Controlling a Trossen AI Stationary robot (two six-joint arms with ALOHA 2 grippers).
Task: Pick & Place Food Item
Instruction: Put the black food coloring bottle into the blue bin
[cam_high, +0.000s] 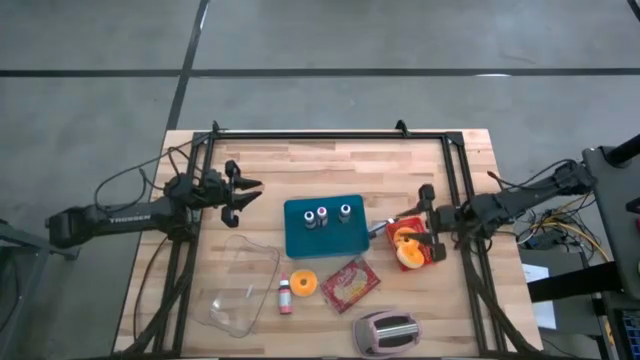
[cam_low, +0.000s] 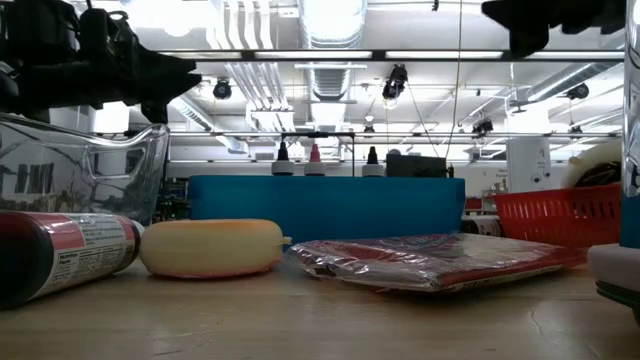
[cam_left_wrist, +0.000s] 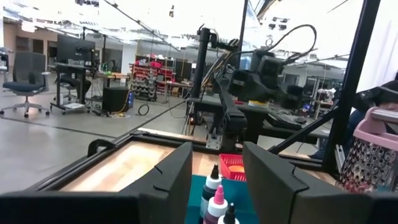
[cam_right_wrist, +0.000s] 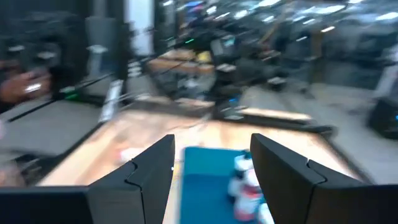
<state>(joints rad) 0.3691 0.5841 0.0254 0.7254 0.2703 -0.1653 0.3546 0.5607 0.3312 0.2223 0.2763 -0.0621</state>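
Right pincer (cam_high: 424, 222) stands above the red mesh basket (cam_high: 402, 234) holding a round orange food item (cam_high: 406, 250); its fingers are parted, gripping nothing. Left pincer (cam_high: 243, 196) hovers open and empty beside the teal bin (cam_high: 324, 235). A crinkled red packet (cam_high: 349, 284) lies flat on the wooden worktop (cam_high: 300, 155).

1. Both arms are dark, slim and jointed.
2. The left arm carries white "TROSSEN" lettering along its link.
3. Black cables loop beside each arm.
4. The left hand (cam_high: 243, 195) and the right hand (cam_high: 428, 221) have two blocky, angular black fingers (cam_left_wrist: 171, 180).
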